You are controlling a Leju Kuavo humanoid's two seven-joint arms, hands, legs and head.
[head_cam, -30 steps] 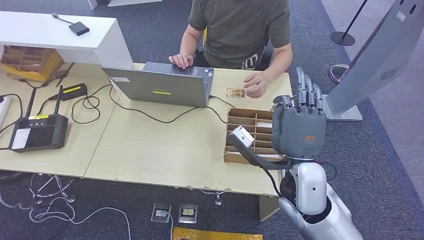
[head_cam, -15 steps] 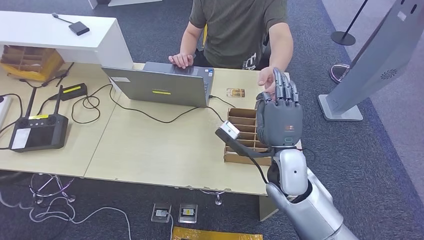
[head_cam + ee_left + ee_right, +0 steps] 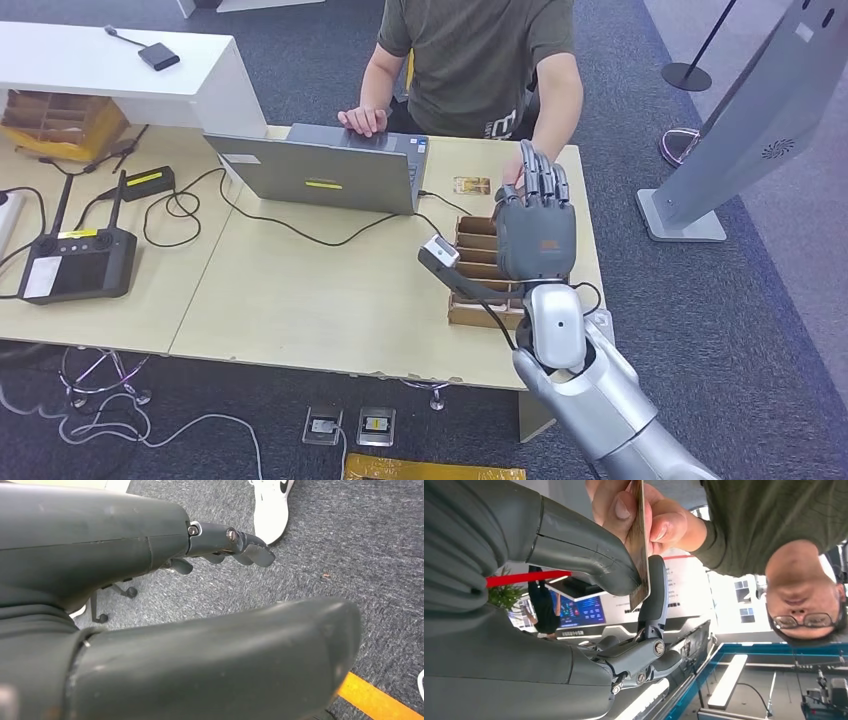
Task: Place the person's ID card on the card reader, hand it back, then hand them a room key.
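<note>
My right hand (image 3: 535, 235) is raised over the table's right end, fingers pointing at the person. In the right wrist view the ID card (image 3: 640, 540) stands edge-on between my thumb (image 3: 589, 555) and a finger (image 3: 656, 590), which pinch its lower part. The person's hand (image 3: 624, 507) still grips the card's other end. The small tan card reader (image 3: 470, 185) lies flat on the table beside the laptop. A cardboard tray (image 3: 482, 242) with compartments sits under my hand. My left hand (image 3: 220, 540) hangs over the carpet and holds nothing.
An open laptop (image 3: 325, 172) stands in front of the seated person, whose other hand (image 3: 362, 120) rests on it. Cables (image 3: 300, 228) cross the table. A black controller (image 3: 75, 262) sits at the left. A grey kiosk stand (image 3: 740, 110) is at the right.
My right hand has moved left and forward toward the person. The person's hand left the table by the reader and rose to my fingertips with the card.
</note>
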